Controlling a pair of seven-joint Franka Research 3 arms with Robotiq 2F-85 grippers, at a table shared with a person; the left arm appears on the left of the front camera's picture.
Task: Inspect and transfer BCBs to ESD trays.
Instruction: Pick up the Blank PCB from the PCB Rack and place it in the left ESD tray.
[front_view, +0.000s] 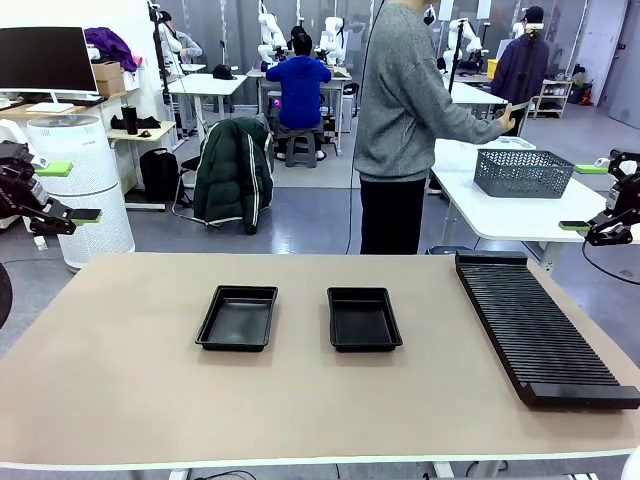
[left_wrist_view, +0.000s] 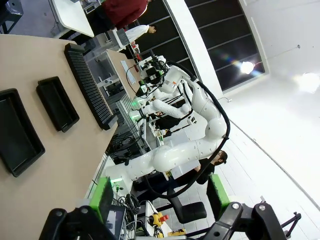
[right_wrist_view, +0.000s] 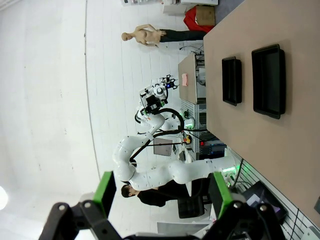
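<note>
Start with the table (front_view: 120, 400): tan top, mostly bare. A person (front_view: 405, 100) stands past its far edge at 12 o'clock, turned toward a side table at 2 o'clock with a grey basket (front_view: 522, 172) on it. Their hand (front_view: 508, 118) holds a thin flat pale sheet (front_view: 518, 104), too small to tell if it's a board. The long black slotted rack (front_view: 540, 330) lies at 3 o'clock of the trays, near the table's right edge, and its slots read all black. The two ESD trays sit side by side mid-table, apart from each other: left tray (front_view: 212, 322) and right tray (front_view: 334, 320), both with bare floors. The left gripper (front_view: 70, 192) hangs at 9 o'clock off the table edge and the right gripper (front_view: 582, 198) at 3 o'clock. Both have their jaws spread wide and nothing between the green pads. You can't tell from these views where the BCBs are; none lies in a tray. Expect them to be light, stiff and thin, with breakable parts on the face and slick edges. Pinch each across its short width on the bare edges, near the middle of its length so it doesn't swing. Keep the pads off the components. Lower it flat, since it likely fits the tray floor closely.
</note>
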